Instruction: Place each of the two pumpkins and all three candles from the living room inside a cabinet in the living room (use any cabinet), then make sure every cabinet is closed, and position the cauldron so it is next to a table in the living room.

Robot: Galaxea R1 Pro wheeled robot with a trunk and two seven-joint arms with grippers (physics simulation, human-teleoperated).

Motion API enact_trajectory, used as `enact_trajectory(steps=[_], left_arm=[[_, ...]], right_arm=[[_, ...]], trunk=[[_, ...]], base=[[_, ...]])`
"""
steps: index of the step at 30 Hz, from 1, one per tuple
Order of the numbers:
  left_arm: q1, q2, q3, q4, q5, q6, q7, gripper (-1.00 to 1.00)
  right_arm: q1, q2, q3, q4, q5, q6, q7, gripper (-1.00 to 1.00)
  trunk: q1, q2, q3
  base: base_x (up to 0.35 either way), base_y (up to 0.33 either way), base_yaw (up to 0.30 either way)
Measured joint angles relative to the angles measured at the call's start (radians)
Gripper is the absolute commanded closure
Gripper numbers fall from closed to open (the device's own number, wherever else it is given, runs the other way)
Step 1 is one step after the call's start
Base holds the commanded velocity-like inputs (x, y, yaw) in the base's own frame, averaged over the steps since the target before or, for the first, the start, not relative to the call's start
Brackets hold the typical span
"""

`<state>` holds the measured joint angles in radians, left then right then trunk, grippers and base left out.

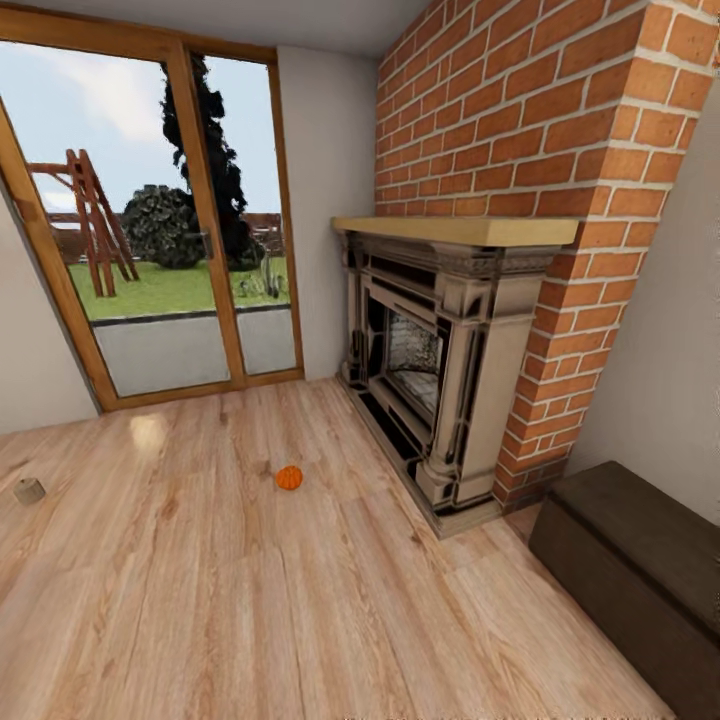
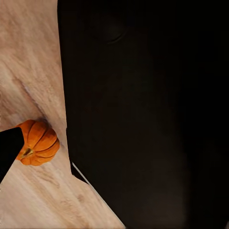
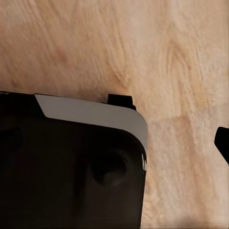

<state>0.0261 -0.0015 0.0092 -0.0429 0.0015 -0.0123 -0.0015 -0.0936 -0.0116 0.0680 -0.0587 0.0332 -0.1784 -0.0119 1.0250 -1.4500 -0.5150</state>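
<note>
One small orange pumpkin [image 1: 289, 478] lies on the wood floor in front of the fireplace. A stubby candle [image 1: 29, 490] stands on the floor at the far left. The end of the dark-brown cabinet [image 1: 640, 570] shows at the lower right, its front shut. In the left wrist view a pumpkin [image 2: 39, 142] rests on the floor beside the robot's dark body. One black fingertip [image 2: 9, 148] of my left gripper [image 2: 114, 152] overlaps its edge, and nothing grips its other side. My right gripper [image 3: 114, 143] hangs over bare floor with one fingertip [image 3: 222, 141] at the picture's edge.
An ornate grey fireplace [image 1: 440, 370] set in a red brick chimney [image 1: 540, 120] stands ahead on the right. A wood-framed glass door [image 1: 160, 230] to the garden fills the far left wall. The robot's dark base [image 3: 71, 167] blocks much of both wrist views.
</note>
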Motion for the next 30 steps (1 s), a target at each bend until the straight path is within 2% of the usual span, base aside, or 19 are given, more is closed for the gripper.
enact_trajectory(steps=[30], left_arm=[[0.000,0.000,0.000,0.000,0.000,0.000,0.000,-1.00]], right_arm=[[0.000,-0.001,0.001,-0.001,0.003,0.000,0.002,-1.00]], trunk=[[0.000,0.000,-0.040]], base=[[0.000,0.000,-0.145]])
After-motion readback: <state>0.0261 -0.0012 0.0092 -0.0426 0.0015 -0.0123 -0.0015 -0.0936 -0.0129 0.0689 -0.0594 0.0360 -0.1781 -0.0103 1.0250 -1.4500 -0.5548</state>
